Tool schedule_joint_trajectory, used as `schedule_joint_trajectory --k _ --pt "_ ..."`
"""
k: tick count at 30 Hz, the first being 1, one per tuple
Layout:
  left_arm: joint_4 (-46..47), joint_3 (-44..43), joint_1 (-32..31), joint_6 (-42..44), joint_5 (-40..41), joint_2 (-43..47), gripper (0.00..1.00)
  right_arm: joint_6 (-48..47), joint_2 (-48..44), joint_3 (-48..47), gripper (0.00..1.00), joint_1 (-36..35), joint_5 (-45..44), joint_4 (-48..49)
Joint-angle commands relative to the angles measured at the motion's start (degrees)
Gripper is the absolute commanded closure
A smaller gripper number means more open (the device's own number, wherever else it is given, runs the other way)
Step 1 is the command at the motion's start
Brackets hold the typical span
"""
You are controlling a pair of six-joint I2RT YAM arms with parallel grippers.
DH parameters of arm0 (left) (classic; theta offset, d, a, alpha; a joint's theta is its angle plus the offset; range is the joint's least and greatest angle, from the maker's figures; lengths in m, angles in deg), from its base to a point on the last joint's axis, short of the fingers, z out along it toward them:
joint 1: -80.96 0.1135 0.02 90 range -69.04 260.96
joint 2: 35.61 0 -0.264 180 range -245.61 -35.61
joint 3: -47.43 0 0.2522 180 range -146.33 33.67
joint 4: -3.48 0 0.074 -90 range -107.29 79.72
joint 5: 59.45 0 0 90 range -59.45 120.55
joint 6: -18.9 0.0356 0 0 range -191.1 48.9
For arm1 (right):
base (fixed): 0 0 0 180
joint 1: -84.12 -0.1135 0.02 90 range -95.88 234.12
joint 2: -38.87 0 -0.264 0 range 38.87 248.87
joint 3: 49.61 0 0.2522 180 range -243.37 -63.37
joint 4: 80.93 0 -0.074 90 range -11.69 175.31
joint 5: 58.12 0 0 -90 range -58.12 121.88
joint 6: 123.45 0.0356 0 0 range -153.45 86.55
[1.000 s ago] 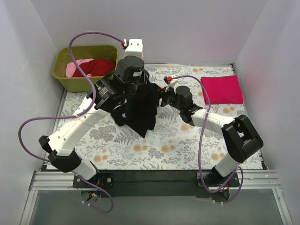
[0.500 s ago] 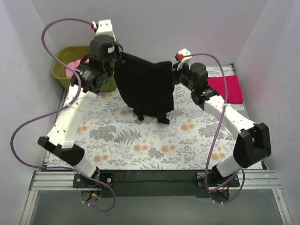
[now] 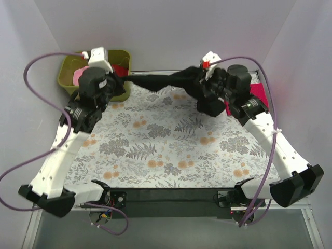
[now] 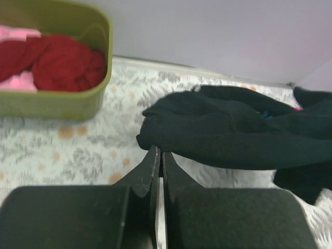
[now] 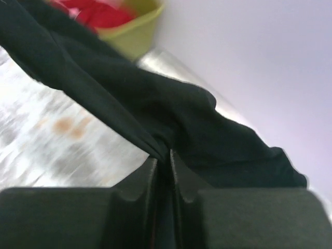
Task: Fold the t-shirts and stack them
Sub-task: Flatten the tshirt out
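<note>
The black t-shirt is stretched in a band between my two grippers over the far edge of the table, with a bunch hanging under the right end. My left gripper is shut on its left edge, next to the tub. My right gripper is shut on a fold of its right part. The magenta-pink shirt lies at the far right, mostly hidden behind my right arm. The dark red shirt and the pale pink shirt lie in the tub.
The olive-green tub stands at the far left corner, close to my left wrist; it also shows in the left wrist view. The floral cloth covers the table. White walls close in the back and both sides.
Both arms have swung apart, the right one also upward. The black shirt, which hung down in a sheet between them, is now pulled out long and high above the table.
</note>
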State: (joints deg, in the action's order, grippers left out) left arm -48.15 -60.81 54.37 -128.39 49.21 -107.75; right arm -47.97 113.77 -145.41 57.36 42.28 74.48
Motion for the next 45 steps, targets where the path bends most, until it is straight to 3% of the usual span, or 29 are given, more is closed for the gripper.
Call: schedule_joint_trajectory --k 1,2,5,9,12,16,19,25,34,45 --pt "-0.7 11.6 0.3 -5.3 -0.2 10.0 1.00 2.8 -2.3 9.5 0.77 -0.9 5.0 -7.1" --pt "-0.7 19.3 0.3 -6.3 0.2 13.7 1.00 5.2 -3.0 13.8 0.67 -1.0 6.6 -7.4" --pt "-0.6 29.1 0.3 -10.5 0.3 18.7 1.00 9.4 -4.7 19.6 0.59 -1.0 8.1 -9.1" --pt "-0.6 42.7 0.4 -15.6 1.6 25.5 1.00 15.5 -8.1 27.9 0.53 1.2 1.0 -9.2" --pt "0.0 47.1 0.3 -19.4 2.6 29.2 1.00 21.0 -9.2 31.9 0.51 9.2 1.0 -8.8" --pt "1.7 49.8 0.3 -20.9 2.9 31.9 1.00 29.0 -7.8 36.7 0.48 16.8 3.8 -2.6" --pt "1.8 50.3 0.3 -21.1 2.3 31.8 1.00 32.2 -5.9 39.8 0.48 17.7 8.8 7.1" --pt "2.3 50.3 0.3 -20.4 -0.2 31.1 1.00 28.1 2.7 43.2 0.47 23.2 16.9 18.8" --pt "2.7 51.2 0.3 -18.6 -0.3 31.5 1.00 15.3 14.2 36.9 0.42 24.7 23.2 18.8" --pt "3.0 51.3 0.4 -17.6 0.3 31.1 1.00 13.0 24.4 29.0 0.41 24.7 28.9 18.6"
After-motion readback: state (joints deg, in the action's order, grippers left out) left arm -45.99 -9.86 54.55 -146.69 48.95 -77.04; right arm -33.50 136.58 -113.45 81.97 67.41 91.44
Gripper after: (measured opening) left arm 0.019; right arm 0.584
